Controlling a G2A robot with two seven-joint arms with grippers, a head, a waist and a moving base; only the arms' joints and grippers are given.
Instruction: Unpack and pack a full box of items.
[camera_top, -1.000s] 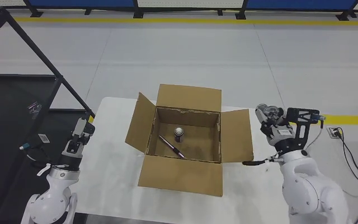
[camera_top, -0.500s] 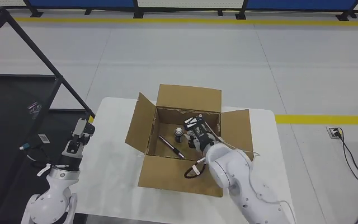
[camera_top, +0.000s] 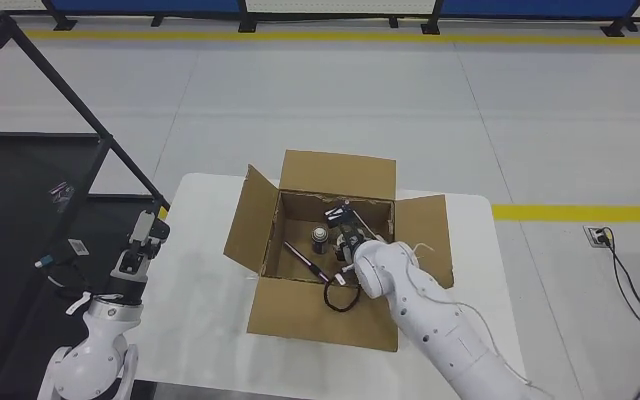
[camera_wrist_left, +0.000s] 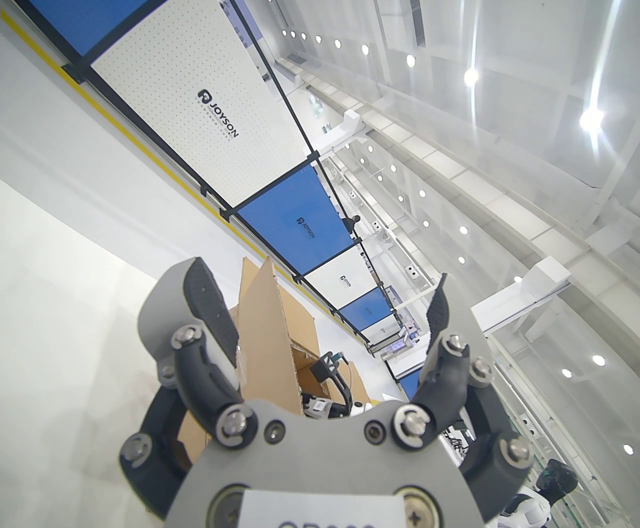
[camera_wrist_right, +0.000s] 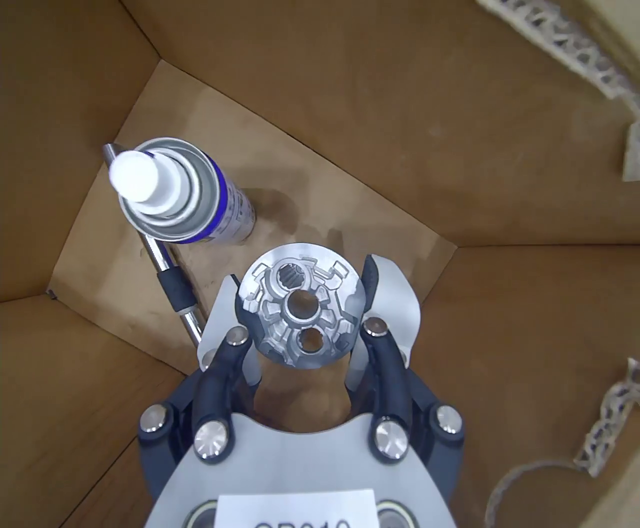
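Top view: the open box (camera_top: 322, 310) stands mid-surface (camera_top: 205, 300), flaps out. The right hand (camera_top: 343, 238) is down inside it, close beside the upright can (camera_top: 319, 237). The rod (camera_top: 305, 259) lies on the box floor, its long axis running slantwise from the far left towards the near right. The left hand (camera_top: 148, 228) is well apart, by the surface's left edge, so the right arm is by far the nearer.

Left wrist view: the left hand is released, fingers spread, with nothing between them. A box flap stands beyond it.

Right wrist view: the right hand is grasping a disc (camera_wrist_right: 300, 312), pinched edge to edge between its fingers with its flat face to the camera. The disc is grey cast metal, round, with a splined bore, two plain holes and raised ribs. It hangs over bare box floor. The can stands just beside it and the rod passes under one finger. If the disc goes down, that bare patch directly below looks free, though can and rod leave little room on that side.
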